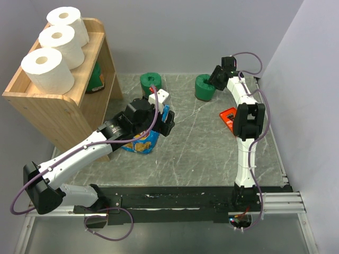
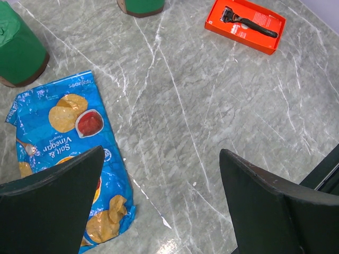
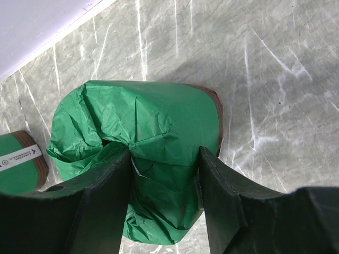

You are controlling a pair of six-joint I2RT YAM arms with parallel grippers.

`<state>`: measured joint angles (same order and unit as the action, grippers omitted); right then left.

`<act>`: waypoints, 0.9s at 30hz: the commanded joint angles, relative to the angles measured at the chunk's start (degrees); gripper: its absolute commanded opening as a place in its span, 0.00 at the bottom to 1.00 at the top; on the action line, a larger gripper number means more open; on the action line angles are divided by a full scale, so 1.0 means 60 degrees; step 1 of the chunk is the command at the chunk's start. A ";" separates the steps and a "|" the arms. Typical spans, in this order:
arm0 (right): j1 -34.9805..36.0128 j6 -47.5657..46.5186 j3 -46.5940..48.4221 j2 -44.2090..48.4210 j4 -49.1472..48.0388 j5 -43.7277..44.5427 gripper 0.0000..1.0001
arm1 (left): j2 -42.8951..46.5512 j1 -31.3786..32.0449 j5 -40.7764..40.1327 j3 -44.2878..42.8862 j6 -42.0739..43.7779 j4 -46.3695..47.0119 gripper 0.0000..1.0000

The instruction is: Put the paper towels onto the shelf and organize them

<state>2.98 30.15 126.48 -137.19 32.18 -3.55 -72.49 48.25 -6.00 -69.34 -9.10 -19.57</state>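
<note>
Rolls number six from above. Three are white and stand in a row in the tray top of the shelf (image 1: 50, 108): the back white roll (image 1: 64, 20), the middle white roll (image 1: 59, 41) and the front white roll (image 1: 46, 67), each plump with its hollow core facing up. Three are dark green: the shelved green roll (image 1: 95, 78) sits on a lower tier, while the middle green roll (image 1: 152, 84) and the far-right green roll (image 1: 203, 88) stand on the table (image 1: 196, 153). We see the left gripper (image 1: 169, 124) above one blue chip bag (image 1: 140, 144), and the right gripper (image 1: 214, 78) at the far-right roll, with one red-orange razor pack (image 1: 229, 116) nearby

From the left wrist, the left gripper (image 2: 161, 156) has its jaws spread wide with nothing between them; below lie the chip bag (image 2: 63, 121), the razor pack (image 2: 246, 24) and the edges of two green rolls (image 2: 18, 47) (image 2: 140, 6)

From the right wrist, the right gripper (image 3: 164, 156) straddles the far-right green roll (image 3: 153, 121), its crinkled green wrapping bunched between the fingers (image 3: 100, 203); the middle green roll (image 3: 18, 161) peeks in at the left
</note>
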 commanded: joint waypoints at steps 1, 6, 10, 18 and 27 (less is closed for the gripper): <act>0.0103 -0.0045 0.0439 -0.0339 0.0129 0.0138 0.57 | 0.0275 0.0088 -0.0201 0.0014 0.0038 0.0347 0.96; 0.0147 -0.0147 0.0498 -0.0325 0.0231 0.0123 0.53 | 0.0245 0.0118 -0.0201 -0.0045 0.0052 0.0259 0.96; 0.0162 -0.0527 0.0003 0.0099 -0.0133 -0.0199 0.44 | 0.0392 0.0132 -0.0289 0.0043 0.0067 0.0376 0.96; 0.0162 -0.1610 -0.1463 0.1666 -0.0837 -0.1923 0.40 | 0.0509 0.0176 -0.0465 0.0072 0.0125 0.0376 0.96; 0.0718 -0.2957 -0.5018 0.4068 -0.0838 -0.3480 0.40 | 0.0641 0.0206 -0.0465 0.0087 0.0111 0.0406 0.96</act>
<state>4.29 17.96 103.09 -122.28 28.12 -18.79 -70.57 49.17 -8.05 -69.01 -8.67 -19.53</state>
